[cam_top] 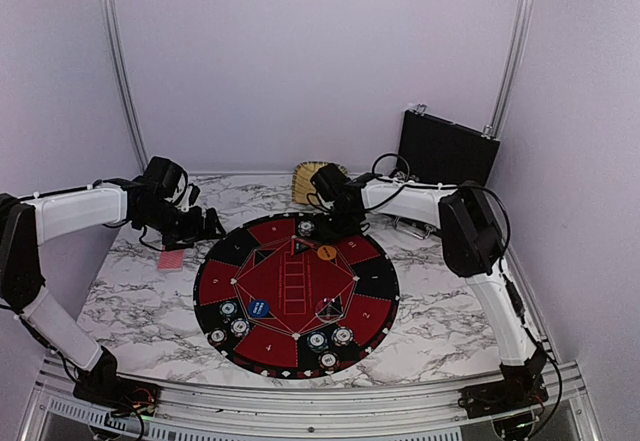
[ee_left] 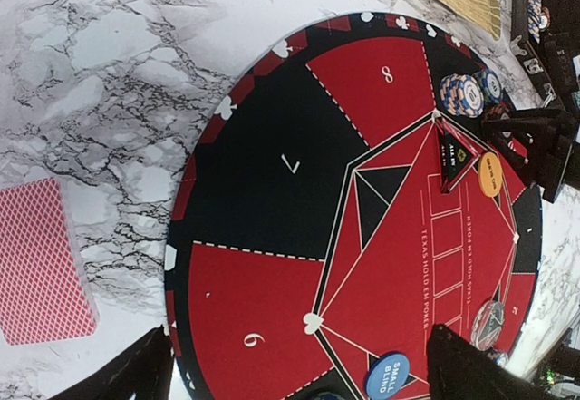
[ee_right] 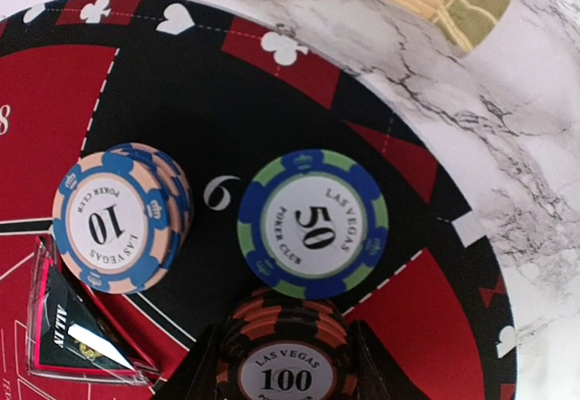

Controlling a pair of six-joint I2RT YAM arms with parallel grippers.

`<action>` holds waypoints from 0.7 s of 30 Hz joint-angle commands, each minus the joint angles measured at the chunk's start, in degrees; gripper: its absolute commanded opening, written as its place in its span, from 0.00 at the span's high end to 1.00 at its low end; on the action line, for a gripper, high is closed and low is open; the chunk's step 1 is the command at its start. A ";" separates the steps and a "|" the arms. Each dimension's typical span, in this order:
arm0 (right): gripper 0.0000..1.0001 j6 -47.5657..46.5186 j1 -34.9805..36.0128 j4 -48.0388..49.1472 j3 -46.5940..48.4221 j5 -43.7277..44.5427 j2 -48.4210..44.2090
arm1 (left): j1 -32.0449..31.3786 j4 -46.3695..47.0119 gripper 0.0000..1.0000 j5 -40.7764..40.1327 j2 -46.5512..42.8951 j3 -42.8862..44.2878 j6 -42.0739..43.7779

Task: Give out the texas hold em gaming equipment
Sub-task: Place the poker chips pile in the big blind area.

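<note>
- Playing cards [ee_left: 41,264], a red-backed deck, lie flat on the marble table [cam_top: 130,291], beside the left rim of the round mat [cam_top: 378,279]. The left wrist view shows the gap between deck and rim.
- Left gripper [ee_left: 299,382] hovers near that rim, jaws wide and empty. Risk: a straight descent meets the mat near slot 6, not the deck, and could shift the mat and everything on it.
- Blue disc [ee_left: 388,375] reads "SMALL BLIND" in the left wrist view. The top view gives its colour and position only.
- 10 stack [ee_right: 118,219] and the 50 stack [ee_right: 313,225] sit in slot 9. The top view merges them into one pale blob, and only the wrist views separate them.
- Right gripper [ee_right: 285,356] is closed narrow on the 100 stack [ee_right: 283,384], which is several chips deep.
- Risk: the stack overlaps the edge of the 50 stack in the right wrist view. Lowering it there could seat it on that edge, tilted.
- Risk: a side pinch may let the lower chips slip out.
- Wicker basket [cam_top: 312,176] stands just behind the mat. The top view shows it close to the right arm's path.
</note>
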 commanded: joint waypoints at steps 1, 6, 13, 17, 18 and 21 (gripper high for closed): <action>0.71 0.00 1.40 -1.22 3.74 -0.66 1.49 | 0.40 -0.66 0.01 0.72 -1.41 -0.81 0.97; 0.71 0.55 1.91 -1.04 3.78 -1.15 1.92 | 0.57 -0.56 0.01 0.91 -1.30 -0.90 0.97; 0.70 0.98 2.23 -1.01 4.78 -1.85 2.94 | 0.75 -0.38 0.01 0.99 -1.31 -1.08 0.96; 0.68 0.98 2.20 -1.14 4.92 -1.78 3.24 | 0.90 -0.32 0.01 1.03 -1.35 -1.25 1.02; 0.68 0.99 2.14 -1.24 4.94 -1.90 3.29 | 0.92 -0.34 0.01 1.11 -1.34 -1.25 0.97; 0.65 1.26 2.20 -1.30 4.92 -1.96 3.22 | 1.00 -0.35 0.01 1.19 -1.35 -1.34 1.04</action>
